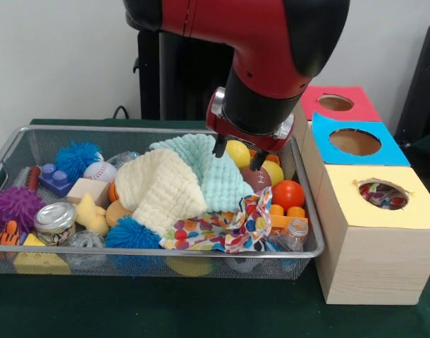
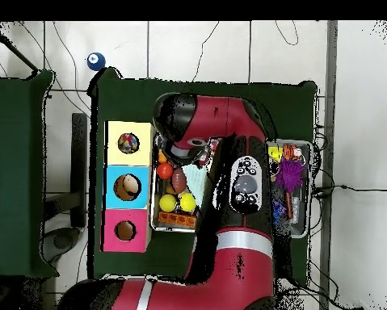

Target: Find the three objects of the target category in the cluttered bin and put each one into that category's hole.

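Front view gives us the hand low over the right end of the wire bin, its two short fingers apart and closed on nothing, one tip at the edge of the mint knitted cloth, the other just above a brown toy football.

We cannot tell which category is the target. Beside the bin stand three boxes with one hole each: a yellow-topped box already holding colourful bits, a blue-topped box and a red-topped box.

If balls are wanted, we count near the hand two yellow balls, one orange ball and the football, with one baseball at the left. We judge these light, hard and smooth, so they may roll or slip; a grip across the middle from above looks safest.

If cloths are wanted, we count three: the mint one, a cream knitted cloth and a polka-dot cloth. They look soft and limp; pinching a raised fold should lift them, though they may drag neighbours along. Two blue spiky balls and one purple spiky ball also lie in the bin.
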Motion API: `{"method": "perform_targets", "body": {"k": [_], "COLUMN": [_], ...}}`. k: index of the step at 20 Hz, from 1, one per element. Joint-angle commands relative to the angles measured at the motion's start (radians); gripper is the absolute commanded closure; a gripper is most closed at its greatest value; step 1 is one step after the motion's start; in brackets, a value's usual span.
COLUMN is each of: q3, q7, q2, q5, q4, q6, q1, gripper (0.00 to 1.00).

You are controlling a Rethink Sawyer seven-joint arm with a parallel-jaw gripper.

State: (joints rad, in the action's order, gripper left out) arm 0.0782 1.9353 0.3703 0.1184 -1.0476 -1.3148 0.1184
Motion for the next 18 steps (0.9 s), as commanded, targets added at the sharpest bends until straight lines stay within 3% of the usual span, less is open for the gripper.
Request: {"method": "perform_targets", "body": {"k": [1,5,10,15,18], "q3": [-0.112,-0.128,-0.179,-0.211,-0.238], "q7": [-0.190,-0.193,-0.164,-0.135,-0.126], "q2": [0.009,0.000,0.026,0.013,0.024], "q5": [0.049,0.045,0.029,0.022,0.008], "q4": [-0.154,-0.134,-0.170,-0.140,-0.163], "q6": [0.037,0.045,0.315,0.365,0.418], "q1": [0.033,0.037,0.070,0.078,0.083], "gripper": [0.00,0.00,0.00,0.00,0.00]}}
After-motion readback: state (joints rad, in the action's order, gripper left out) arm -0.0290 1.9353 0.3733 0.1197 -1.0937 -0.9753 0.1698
